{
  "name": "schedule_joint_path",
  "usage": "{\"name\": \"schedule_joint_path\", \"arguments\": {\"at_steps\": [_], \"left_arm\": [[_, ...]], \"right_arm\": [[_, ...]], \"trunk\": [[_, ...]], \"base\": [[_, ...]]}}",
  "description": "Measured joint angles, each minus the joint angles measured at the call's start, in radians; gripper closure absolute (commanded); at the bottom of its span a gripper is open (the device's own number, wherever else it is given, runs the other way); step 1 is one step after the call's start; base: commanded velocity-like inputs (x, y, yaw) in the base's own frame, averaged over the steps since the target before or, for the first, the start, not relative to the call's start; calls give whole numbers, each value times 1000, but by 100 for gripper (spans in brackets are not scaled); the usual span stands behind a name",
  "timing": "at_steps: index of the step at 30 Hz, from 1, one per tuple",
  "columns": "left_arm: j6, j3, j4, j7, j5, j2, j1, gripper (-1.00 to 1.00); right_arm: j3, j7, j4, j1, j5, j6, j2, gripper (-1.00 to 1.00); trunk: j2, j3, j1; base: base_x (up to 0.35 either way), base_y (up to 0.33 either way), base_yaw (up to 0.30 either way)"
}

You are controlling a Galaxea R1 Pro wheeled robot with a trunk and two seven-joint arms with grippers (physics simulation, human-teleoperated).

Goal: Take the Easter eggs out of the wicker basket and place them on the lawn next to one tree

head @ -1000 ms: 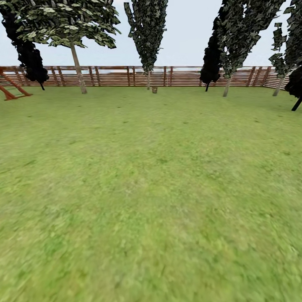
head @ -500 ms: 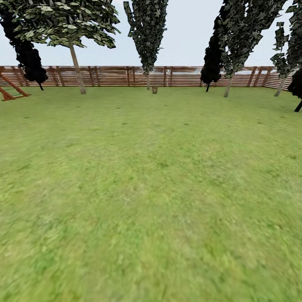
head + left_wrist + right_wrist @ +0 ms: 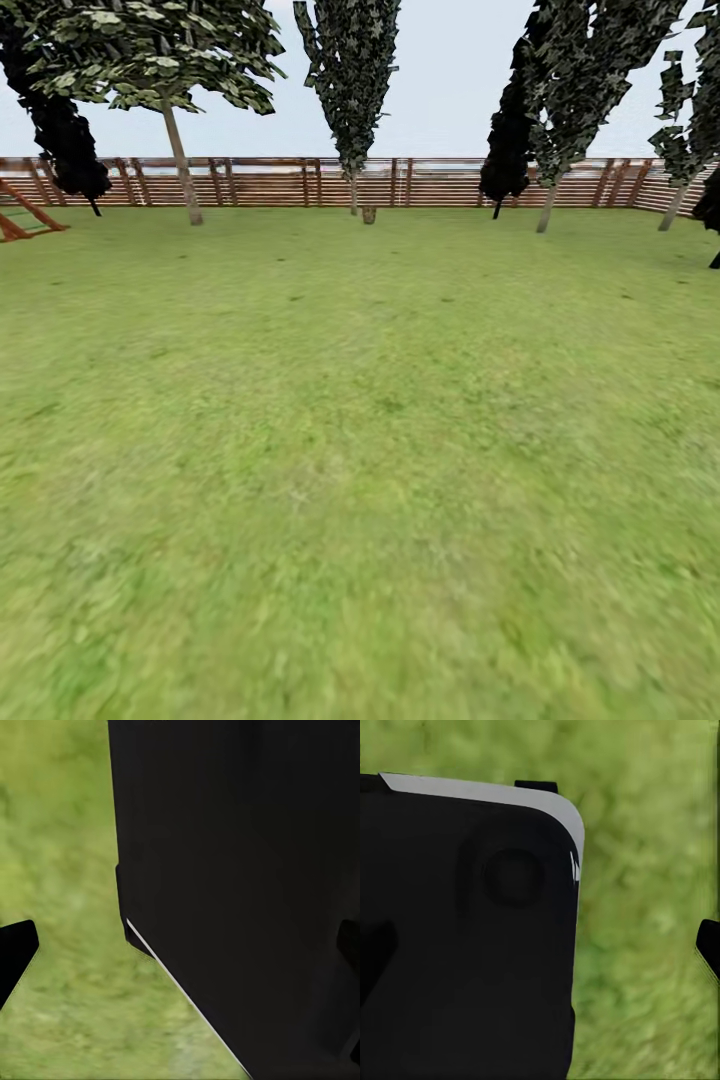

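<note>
We face open lawn (image 3: 360, 450); trees (image 3: 180, 160) and the fence (image 3: 430, 183) stand far off from 10 to 2 o'clock.

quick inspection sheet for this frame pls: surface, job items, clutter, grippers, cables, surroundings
Surface: lawn, flat green grass running to the far fence.
Job's things: small tan basket far off by the fence, at the foot of the middle tree; too small to tell what is in it. Another pale-trunk tree stands further left.
Clutter: nothing seen.
Grippers: dark tips of the left gripper and right gripper sit at opposite edges of their wrist views, jaws apart, nothing held.
Cables: nothing seen.
Surroundings: brown slat fence, black conifers, red frame at far left.
</note>
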Motion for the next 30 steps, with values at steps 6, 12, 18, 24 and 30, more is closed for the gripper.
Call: {"name": "schedule_joint_path", "arguments": {"at_steps": [6, 12, 18, 24, 30], "left_arm": [[0, 0, 0, 0, 0, 0, 0, -100], [0, 1, 0, 0, 0, 0, 0, -100], [0, 1, 0, 0, 0, 0, 0, -100], [0, 0, 0, 0, 1, 0, 0, -100], [0, 1, 0, 0, 0, 0, 0, -100]], "right_arm": [[0, 0, 0, 0, 0, 0, 0, -100], [0, 0, 0, 0, 0, 0, 0, -100], [0, 0, 0, 0, -1, 0, 0, -100], [0, 0, 0, 0, 0, 0, 0, -100], [0, 0, 0, 0, 0, 0, 0, -100]], "trunk": [[0, 0, 0], [0, 0, 0], [0, 0, 0], [0, 0, 0], [0, 0, 0]], "base": [[327, 0, 0], [327, 0, 0], [327, 0, 0], [327, 0, 0], [327, 0, 0]]}}
